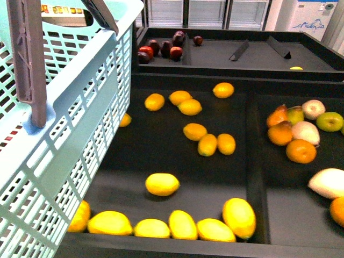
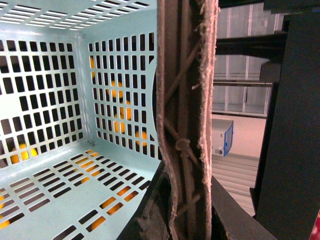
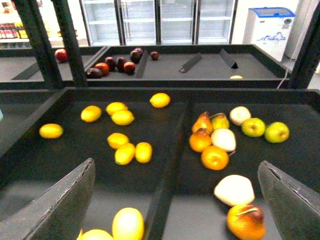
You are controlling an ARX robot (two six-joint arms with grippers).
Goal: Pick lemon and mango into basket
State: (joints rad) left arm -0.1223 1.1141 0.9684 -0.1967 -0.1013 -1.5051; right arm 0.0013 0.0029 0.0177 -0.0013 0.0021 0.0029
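The pale turquoise basket [image 1: 80, 123] hangs tilted at the left, over the left end of the fruit bin. My left gripper [image 2: 186, 215] is shut on its grey-brown handle [image 2: 185, 100]. The basket's slotted floor [image 2: 50, 185] holds nothing. Several small yellow lemons lie in the middle of the left compartment. Longer yellow mangoes line its front edge. One yellow fruit [image 1: 162, 184] lies alone between them. My right gripper [image 3: 175, 210] is open and empty, high above the divider [image 3: 167, 165], with a mango [image 3: 128, 225] below.
The right compartment holds oranges [image 1: 301, 151], green apples [image 1: 329, 121], and pale fruits [image 1: 328, 183]. A back bin [image 1: 226, 54] holds dark red fruits [image 1: 176, 52] and two loose dividers. Glass-door fridges stand behind.
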